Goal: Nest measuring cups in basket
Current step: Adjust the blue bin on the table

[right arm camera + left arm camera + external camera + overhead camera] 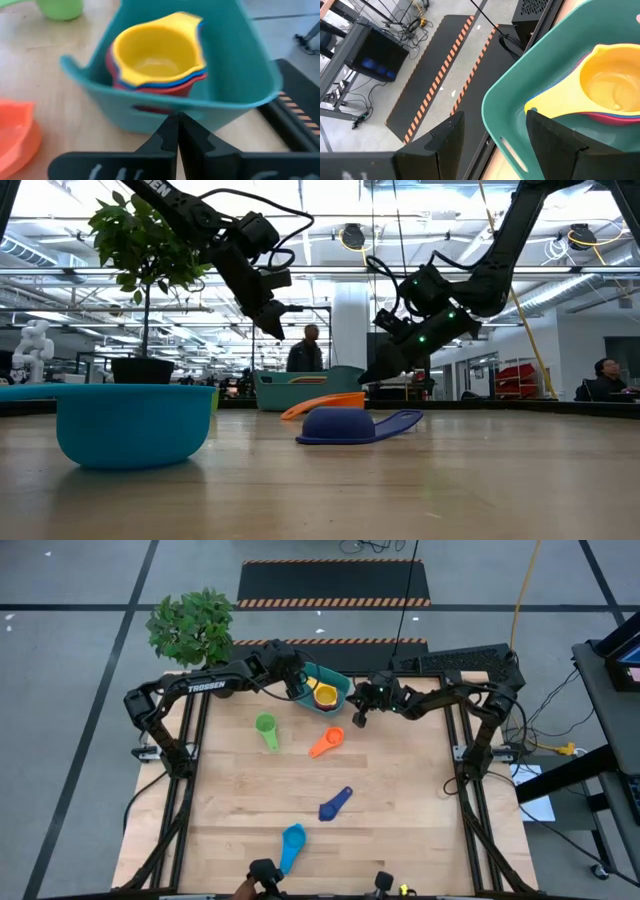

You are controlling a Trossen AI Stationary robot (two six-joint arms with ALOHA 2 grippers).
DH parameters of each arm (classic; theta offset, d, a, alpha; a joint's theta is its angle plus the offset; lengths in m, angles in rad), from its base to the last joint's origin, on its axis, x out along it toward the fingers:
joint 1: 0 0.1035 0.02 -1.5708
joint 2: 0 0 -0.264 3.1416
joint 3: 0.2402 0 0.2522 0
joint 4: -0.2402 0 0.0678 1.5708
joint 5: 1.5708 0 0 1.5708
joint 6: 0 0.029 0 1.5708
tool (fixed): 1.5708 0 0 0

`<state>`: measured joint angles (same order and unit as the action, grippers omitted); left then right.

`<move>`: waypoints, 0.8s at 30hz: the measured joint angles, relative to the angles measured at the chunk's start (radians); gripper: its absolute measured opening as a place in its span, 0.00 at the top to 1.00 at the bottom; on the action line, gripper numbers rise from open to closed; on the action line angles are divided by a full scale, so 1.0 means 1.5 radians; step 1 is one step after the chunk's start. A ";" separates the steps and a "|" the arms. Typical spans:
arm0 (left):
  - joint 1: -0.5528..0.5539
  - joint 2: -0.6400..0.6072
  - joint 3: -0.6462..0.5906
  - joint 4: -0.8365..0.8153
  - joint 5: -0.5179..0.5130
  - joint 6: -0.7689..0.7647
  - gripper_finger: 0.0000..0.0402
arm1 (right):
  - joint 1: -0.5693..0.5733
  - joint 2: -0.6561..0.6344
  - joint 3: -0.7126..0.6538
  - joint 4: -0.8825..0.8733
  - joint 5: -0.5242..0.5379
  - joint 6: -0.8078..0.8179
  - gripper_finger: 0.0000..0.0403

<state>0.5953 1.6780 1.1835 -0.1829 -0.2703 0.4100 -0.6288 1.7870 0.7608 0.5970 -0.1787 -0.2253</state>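
The teal basket (338,681) stands at the table's far middle. In it is a nest of measuring cups with the yellow cup (157,52) on top and blue and red rims below it. My left gripper (495,114) hangs open above the basket's far-left rim, one finger over the inside and one outside. My right gripper (176,120) is shut, low at the basket's right-hand wall (150,107). Loose on the table lie a green cup (265,727), an orange cup (327,743), a dark blue cup (337,803) and a lighter blue cup (291,843). My right gripper's shut fingertips point slanting down at the outside of the basket's wall, just below its rim (172,102), coming from the table's right side. Whether they touch the wall I cannot tell. My left gripper touches nothing.
A potted plant (192,625) stands at the table's far left corner. The four loose cups are spread over the middle and near part of the wooden table (420,810), with bare board to their left and right. People show in the room beyond.
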 joint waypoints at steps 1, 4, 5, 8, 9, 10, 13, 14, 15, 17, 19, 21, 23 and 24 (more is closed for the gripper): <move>0.000 0.000 0.000 0.000 0.000 -0.001 0.46 | -0.005 0.000 0.002 0.001 0.001 -0.002 1.00; 0.000 0.000 0.000 -0.002 0.000 -0.004 0.46 | -0.024 0.000 0.008 -0.003 -0.001 0.001 1.00; 0.000 0.000 0.000 -0.007 0.000 -0.006 0.46 | -0.029 0.000 0.010 -0.002 -0.003 0.009 1.00; 0.001 0.000 0.000 -0.038 0.000 -0.009 0.46 | -0.037 0.000 0.011 -0.002 -0.003 0.023 1.00; 0.002 0.000 0.000 -0.053 0.000 -0.010 0.46 | -0.037 0.000 0.011 -0.004 -0.003 0.024 1.00; 0.004 0.000 0.000 -0.069 0.000 -0.014 0.46 | -0.036 0.000 0.011 -0.003 -0.004 0.027 1.00; 0.010 0.000 0.000 -0.115 0.000 -0.038 0.46 | -0.035 0.000 0.011 -0.002 -0.006 0.040 1.00; 0.013 0.000 0.000 -0.127 0.000 -0.047 0.46 | -0.035 0.000 0.011 -0.004 -0.006 0.044 1.00; 0.015 0.000 0.000 -0.136 0.000 -0.056 0.46 | -0.034 -0.001 0.011 -0.005 -0.006 0.050 1.00; 0.019 0.000 0.000 -0.151 0.000 -0.072 0.46 | -0.033 -0.009 0.011 -0.021 -0.005 0.057 1.00; 0.023 0.000 0.000 -0.165 0.000 -0.081 0.46 | -0.027 -0.024 0.011 -0.054 -0.005 0.057 1.00; 0.023 0.000 0.000 -0.179 0.000 -0.087 0.46 | -0.018 -0.046 0.011 -0.097 -0.005 0.058 1.00; 0.022 0.000 0.000 -0.191 -0.002 -0.088 0.46 | -0.008 -0.071 0.011 -0.140 -0.005 0.058 1.00; 0.022 0.000 0.000 -0.198 -0.006 -0.088 0.46 | -0.002 -0.085 0.011 -0.159 -0.005 0.062 1.00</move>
<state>0.6289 1.6783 1.1835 -0.4804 -0.2786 0.2783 -0.6321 1.6602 0.7773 0.3589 -0.1856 -0.1318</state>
